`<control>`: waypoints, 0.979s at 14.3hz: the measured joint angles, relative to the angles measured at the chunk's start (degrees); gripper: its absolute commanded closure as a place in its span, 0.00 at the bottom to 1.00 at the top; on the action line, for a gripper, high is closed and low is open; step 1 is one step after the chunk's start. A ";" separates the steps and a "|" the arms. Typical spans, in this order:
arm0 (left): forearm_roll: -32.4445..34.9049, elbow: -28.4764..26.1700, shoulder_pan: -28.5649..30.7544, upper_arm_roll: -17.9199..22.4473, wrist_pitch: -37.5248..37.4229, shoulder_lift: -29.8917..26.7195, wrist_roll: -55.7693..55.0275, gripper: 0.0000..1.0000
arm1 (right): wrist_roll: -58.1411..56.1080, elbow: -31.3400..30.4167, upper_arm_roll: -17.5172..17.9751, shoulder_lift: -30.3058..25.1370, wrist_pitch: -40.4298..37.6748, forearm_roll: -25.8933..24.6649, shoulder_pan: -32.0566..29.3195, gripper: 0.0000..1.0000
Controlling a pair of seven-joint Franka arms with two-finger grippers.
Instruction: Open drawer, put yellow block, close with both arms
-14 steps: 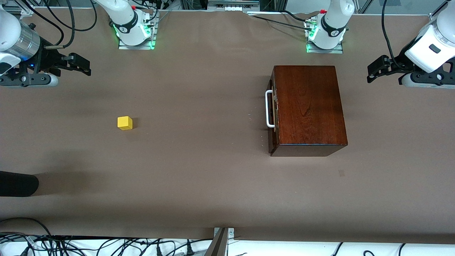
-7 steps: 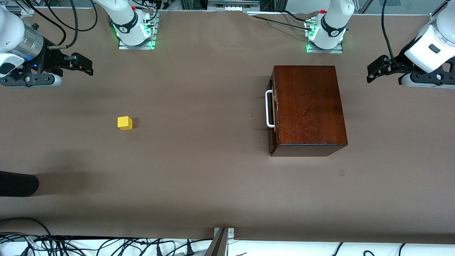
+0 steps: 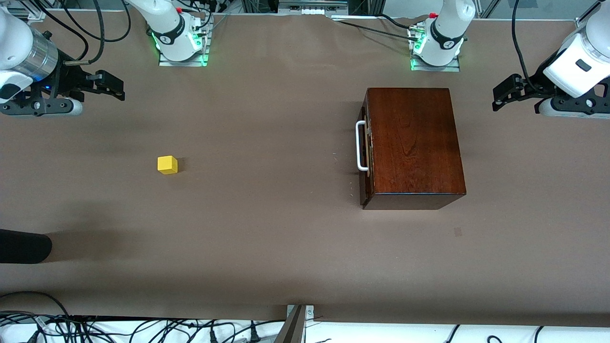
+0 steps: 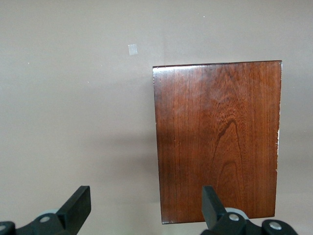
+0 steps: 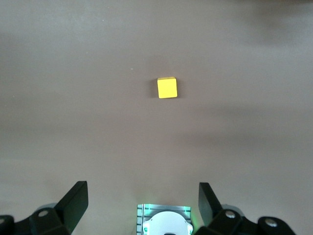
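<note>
Drawer [image 3: 364,145]: one, closed. Yellow block [image 3: 167,165]: one. Two tools, left tool [image 3: 501,93], right tool [image 3: 108,85], fingers apart.

- This is a robotics lab, not a home or shop.
- Two white robot arms are bolted to metal base plates [image 3: 182,59] along the table's edge, with green lights glowing at their bases.
- The table [image 3: 267,238] is covered with a plain brown sheet and holds very little.
- Loose black cables [image 3: 95,328] tangle along the edge nearest the front camera, and more hang by the arms.
- Aluminium frame rails [image 3: 312,5] stand near the bases.
- A small metal bracket [image 3: 299,314] sits at the table's near edge.
</note>
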 measured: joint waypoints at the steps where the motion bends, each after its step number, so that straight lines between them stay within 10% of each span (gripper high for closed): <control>1: 0.00 0.00 0.00 0.00 0.00 0.00 0.00 0.00 | 0.00 0.00 0.01 0.00 -0.13 0.00 0.00 0.00; 14: 0.00 0.00 0.00 0.00 0.00 0.00 0.00 0.00 | 0.20 0.56 -1.31 -0.68 -0.28 -0.21 -0.21 0.00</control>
